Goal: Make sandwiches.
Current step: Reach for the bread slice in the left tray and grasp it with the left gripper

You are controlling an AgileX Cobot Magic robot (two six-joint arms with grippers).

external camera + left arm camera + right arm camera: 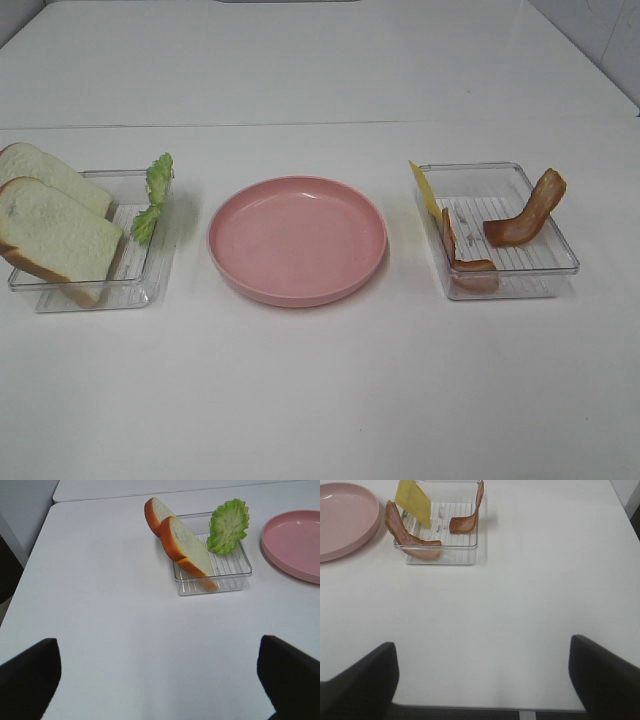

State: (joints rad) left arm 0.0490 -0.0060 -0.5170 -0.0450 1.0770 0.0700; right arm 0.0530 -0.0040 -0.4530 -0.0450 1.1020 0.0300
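Left gripper (157, 641) and right gripper (482, 643) hang wide open, empty; assembly not begun. Next, probably: left reaches ahead to the bread slice (192, 550).

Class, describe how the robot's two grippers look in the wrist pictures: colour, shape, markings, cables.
Of the left gripper and right gripper only two fingers each show: plain matte black, broad, with blunt tips. No markings or cables are visible; the high view shows neither arm.
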